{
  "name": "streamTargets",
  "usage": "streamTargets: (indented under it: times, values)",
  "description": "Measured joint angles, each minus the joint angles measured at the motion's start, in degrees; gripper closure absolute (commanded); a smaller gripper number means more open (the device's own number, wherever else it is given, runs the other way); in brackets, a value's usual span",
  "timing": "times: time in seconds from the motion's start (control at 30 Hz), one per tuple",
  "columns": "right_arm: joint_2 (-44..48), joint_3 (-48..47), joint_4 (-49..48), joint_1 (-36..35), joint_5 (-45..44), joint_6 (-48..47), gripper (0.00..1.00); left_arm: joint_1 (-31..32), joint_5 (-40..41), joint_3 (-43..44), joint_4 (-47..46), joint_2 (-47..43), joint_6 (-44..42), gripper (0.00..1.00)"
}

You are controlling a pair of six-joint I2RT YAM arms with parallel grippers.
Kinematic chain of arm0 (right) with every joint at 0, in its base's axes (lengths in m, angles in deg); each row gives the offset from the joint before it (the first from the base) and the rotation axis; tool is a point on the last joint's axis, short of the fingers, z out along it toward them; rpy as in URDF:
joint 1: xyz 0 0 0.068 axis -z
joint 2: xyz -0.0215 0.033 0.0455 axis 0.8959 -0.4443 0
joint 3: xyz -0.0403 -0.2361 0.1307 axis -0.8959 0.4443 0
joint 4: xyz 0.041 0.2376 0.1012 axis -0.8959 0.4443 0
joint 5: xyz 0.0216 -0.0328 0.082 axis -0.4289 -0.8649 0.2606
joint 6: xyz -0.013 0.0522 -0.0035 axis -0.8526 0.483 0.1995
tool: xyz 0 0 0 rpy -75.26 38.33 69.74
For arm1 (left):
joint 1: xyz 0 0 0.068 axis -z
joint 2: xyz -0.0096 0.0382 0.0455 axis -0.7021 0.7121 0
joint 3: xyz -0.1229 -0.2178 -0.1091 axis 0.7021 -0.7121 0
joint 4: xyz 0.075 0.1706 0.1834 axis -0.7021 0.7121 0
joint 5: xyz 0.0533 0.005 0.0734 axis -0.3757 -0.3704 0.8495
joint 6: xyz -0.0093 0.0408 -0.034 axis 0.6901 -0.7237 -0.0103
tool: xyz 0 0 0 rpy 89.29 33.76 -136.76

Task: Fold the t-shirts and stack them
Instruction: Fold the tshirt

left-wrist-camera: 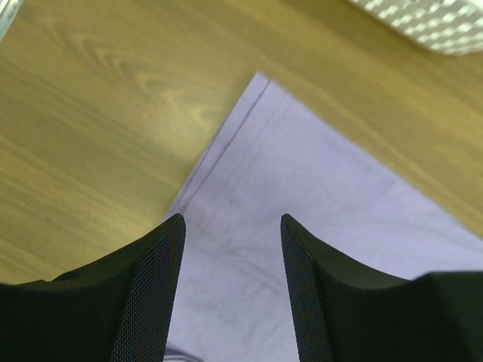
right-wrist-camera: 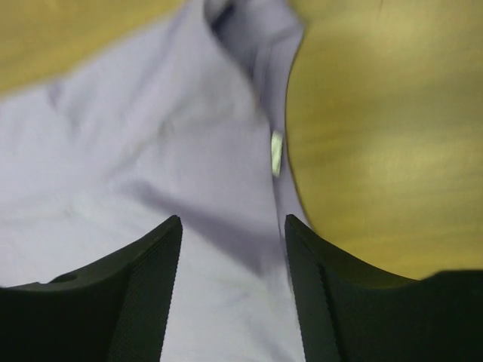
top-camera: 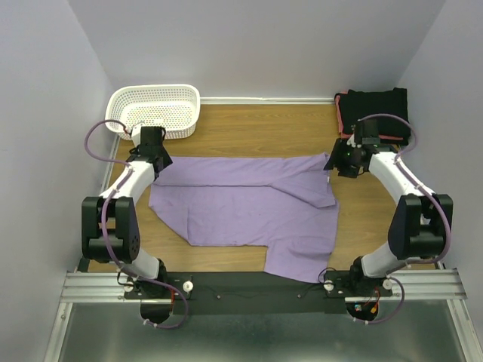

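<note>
Over the lavender shirt (top-camera: 241, 207), left gripper (left-wrist-camera: 232, 224) and right gripper (right-wrist-camera: 232, 226) are partly open, empty.

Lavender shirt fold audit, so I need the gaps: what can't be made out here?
Right wrist view: blurred, so the small pale tag on the lavender shirt is unreadable.
Top view: black stack shirt count unclear; right arm covers part.
Left wrist view: basket cut off by the top edge.

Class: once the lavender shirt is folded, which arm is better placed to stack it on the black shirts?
Right: the black shirts sit just beyond the right end effector; the left end effector is across the table, by the basket.
</note>
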Motion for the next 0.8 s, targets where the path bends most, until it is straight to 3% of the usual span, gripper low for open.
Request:
streamTargets:
  times: [0.23,0.47,0.8]
  values:
    - [-10.1,-3.4,-15.2,8.1,7.9,8.0,0.54,0.0,-0.9,4.2,-3.4,6.2,-0.5,0.45]
    - [-21.0,-7.7,-25.3,9.6,14.3,14.8,0.54,0.0,-1.5,5.9,-4.0,13.2,-0.9,0.49]
    - [-26.9,-9.9,-30.1,10.1,18.1,18.8,0.54,0.0,-1.5,7.5,-4.6,15.8,-1.0,0.50]
